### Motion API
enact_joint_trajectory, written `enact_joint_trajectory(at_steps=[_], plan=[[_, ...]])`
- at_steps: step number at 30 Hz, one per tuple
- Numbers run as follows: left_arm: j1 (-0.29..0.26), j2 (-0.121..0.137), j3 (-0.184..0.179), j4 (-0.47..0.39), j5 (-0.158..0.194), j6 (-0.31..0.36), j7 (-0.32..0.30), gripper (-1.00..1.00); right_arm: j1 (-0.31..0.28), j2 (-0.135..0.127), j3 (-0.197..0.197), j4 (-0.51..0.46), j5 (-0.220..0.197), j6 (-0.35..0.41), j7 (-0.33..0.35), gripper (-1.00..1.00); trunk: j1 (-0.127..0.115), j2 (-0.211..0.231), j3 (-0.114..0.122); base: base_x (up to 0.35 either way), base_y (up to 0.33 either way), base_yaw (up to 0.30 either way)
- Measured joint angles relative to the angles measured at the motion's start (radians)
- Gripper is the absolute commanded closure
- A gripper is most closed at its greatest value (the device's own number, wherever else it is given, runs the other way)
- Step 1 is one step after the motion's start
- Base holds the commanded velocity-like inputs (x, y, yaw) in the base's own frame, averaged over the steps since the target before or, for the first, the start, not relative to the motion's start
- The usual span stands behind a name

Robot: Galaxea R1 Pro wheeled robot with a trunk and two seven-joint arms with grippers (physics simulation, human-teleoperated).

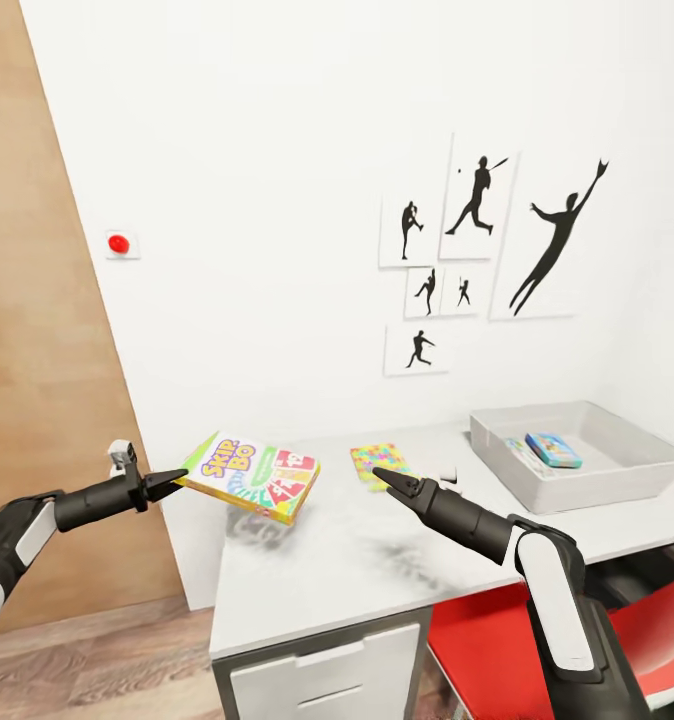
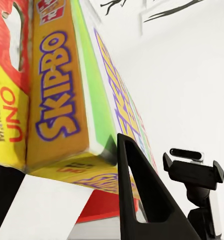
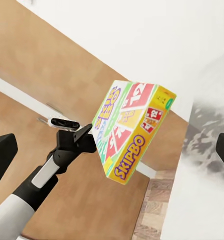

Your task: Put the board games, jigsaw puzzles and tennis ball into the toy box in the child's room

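Observation:
My left gripper [image 1: 175,482] is shut on the near edge of a colourful Skip-Bo board game box [image 1: 252,478], holding it tilted in the air over the white table's [image 1: 377,570] left end. The left wrist view shows the box [image 2: 62,90] close up against one dark finger [image 2: 136,195]. From the right wrist view, the box [image 3: 134,130] hangs off the left gripper [image 3: 89,142]. My right gripper [image 1: 384,477] is open above the table, its fingers [image 3: 2,157] spread wide and empty. A multicoloured jigsaw puzzle [image 1: 380,462] lies flat behind it. The grey toy box [image 1: 617,480] stands at the table's right.
Inside the toy box lie a blue box [image 1: 554,450] and another flat item [image 1: 524,452]. A red chair [image 1: 667,630] is tucked under the table's right side, with white drawers [image 1: 327,675] below its front. A wood panel [image 1: 37,380] stands to the left.

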Motion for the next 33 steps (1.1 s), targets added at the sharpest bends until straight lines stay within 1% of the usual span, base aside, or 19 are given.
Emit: enact_joint_trajectory(at_steps=[20, 25, 33], plan=[[0.000, -0.003, -0.004, -0.001, -0.003, -0.002, 0.000, 1.00, 0.000, 0.000, -0.001, 0.002, 0.005, 0.000, 0.001, -1.00, -0.077, 0.140, 0.072, -0.001, 0.000, -0.251], [0.000, -0.004, -0.007, -0.001, -0.003, -0.002, 0.001, 1.00, 0.000, 0.000, -0.001, 0.002, 0.005, 0.000, 0.001, -1.00, -0.095, 0.175, 0.090, -0.200, 0.000, -0.245], [0.000, -0.004, -0.006, -0.002, -0.001, 0.002, 0.001, 1.00, 0.000, 0.000, 0.000, 0.002, 0.009, 0.000, 0.001, -1.00, -0.127, 0.231, 0.115, -0.060, 0.000, -0.038]])
